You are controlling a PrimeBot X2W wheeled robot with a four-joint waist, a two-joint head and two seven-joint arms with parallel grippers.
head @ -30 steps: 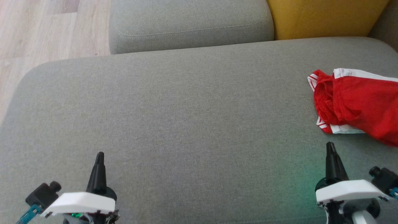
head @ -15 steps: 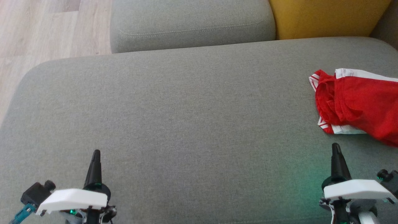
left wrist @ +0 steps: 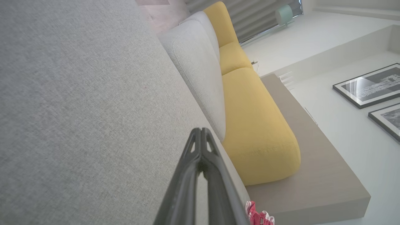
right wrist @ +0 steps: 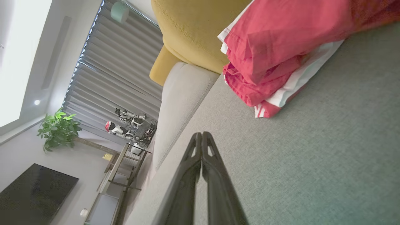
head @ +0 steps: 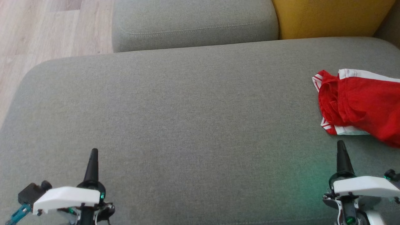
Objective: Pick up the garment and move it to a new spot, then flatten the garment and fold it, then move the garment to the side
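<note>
Head view first: red garment bunched at the seat's right edge, both pincers closed and empty

Head view, looking down on the wide grey seat cushion (head: 187, 109): the red garment (head: 362, 106) with its white stripes lies crumpled at the far right, partly cut off by the frame's edge. The right gripper (head: 341, 143) sits low on the right. Its dark fingers are pressed together into a single point, near the garment's closest hem but apart from it. The left gripper (head: 93, 151) is at the lower left, pressed together in the same way with nothing in it, and well apart from the garment. Behind the seat stand a grey back cushion (head: 193, 22) and a yellow cushion (head: 328, 17), and wooden floor (head: 47, 28) shows at the upper left.

Left wrist view: the left gripper's two fingers meet at the tips over bare grey fabric. A scrap of red and white peeks in at the bottom edge beside the fingers. It is probably the garment, though too little shows to be sure. Two framed pictures (left wrist: 365, 86) hang on the pale wall.

Right wrist view: the right gripper's fingers touch at their tips and hold nothing. The garment lies just ahead of them on the seat, doubled over itself in thick layers, with a white band along its near edge and the yellow cushion behind it. Off to one side are grey blinds (right wrist: 115, 78), a potted plant (right wrist: 57, 128) and a dark screen (right wrist: 31, 193).
</note>
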